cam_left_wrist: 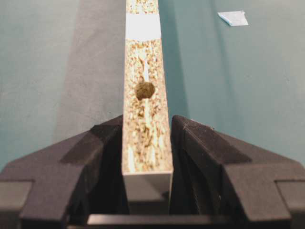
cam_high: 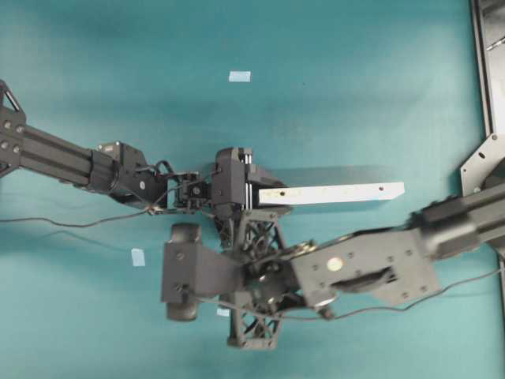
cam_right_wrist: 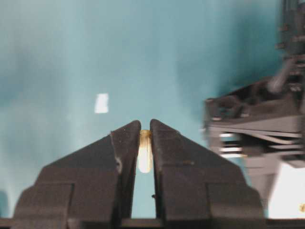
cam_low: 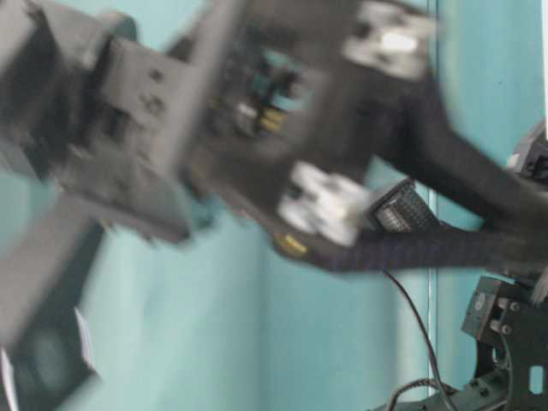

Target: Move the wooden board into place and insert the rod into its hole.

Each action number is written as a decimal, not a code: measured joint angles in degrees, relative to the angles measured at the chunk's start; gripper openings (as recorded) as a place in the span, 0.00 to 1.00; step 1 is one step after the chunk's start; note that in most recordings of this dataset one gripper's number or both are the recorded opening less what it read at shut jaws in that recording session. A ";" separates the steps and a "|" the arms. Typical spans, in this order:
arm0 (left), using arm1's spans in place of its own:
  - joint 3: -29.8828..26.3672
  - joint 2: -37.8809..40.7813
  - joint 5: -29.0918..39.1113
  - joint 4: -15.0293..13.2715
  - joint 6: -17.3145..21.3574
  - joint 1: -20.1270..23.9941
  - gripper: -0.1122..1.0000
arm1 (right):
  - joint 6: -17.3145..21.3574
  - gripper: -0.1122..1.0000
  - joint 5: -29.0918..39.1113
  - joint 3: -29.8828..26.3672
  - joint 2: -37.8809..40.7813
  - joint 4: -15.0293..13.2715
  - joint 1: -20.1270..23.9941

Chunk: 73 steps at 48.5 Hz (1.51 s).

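— What is held at the right gripper?

— The rod is pinched between its nearly closed fingers, as seen in the right wrist view — a short cream peg, upright in the slot between the pads, its upper end just showing at the fingertips.

— And the left gripper?

— It is clamped on the wooden board, one finger on each broad face, so the board is held on edge with its rough, speckled narrow side turned up toward the camera.

— Where is the hole found?

— In that upturned edge, just beyond the left fingertips; a dark round opening, judged about as wide as the peg. A pale band crosses the edge farther out.

— How does the board lie in the overhead view?

— Its long axis runs left to right: one end is gripped at the centre of the table, the other reaches out to the right.

— Which way must the rod be carried?

— The right gripper is placed on the near side of the board, close to the held end. The hole is judged to lie just beyond it, on the far side — a short move, with the peg to be stood over the opening.
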 measured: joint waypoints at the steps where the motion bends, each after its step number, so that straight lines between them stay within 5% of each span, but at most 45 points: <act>1: 0.00 0.00 0.00 0.00 0.00 0.00 0.53 | 0.00 0.19 -0.53 0.53 -0.53 -0.35 0.00; 15: 0.00 0.00 0.00 0.00 0.00 0.00 0.53 | 0.09 0.19 -10.20 10.90 -11.78 -6.86 -0.26; 42: -0.09 0.09 0.09 0.00 0.00 -0.09 0.52 | -0.35 0.19 -33.05 34.37 -29.36 -7.91 -8.00; 58: -0.26 0.00 1.23 0.00 0.00 -0.09 0.52 | -0.53 0.19 -56.87 47.81 -31.73 -13.01 -16.52; 73: -0.35 -0.26 1.85 0.00 0.53 -0.26 0.44 | -2.37 0.19 -69.17 53.44 -31.73 -16.61 -22.32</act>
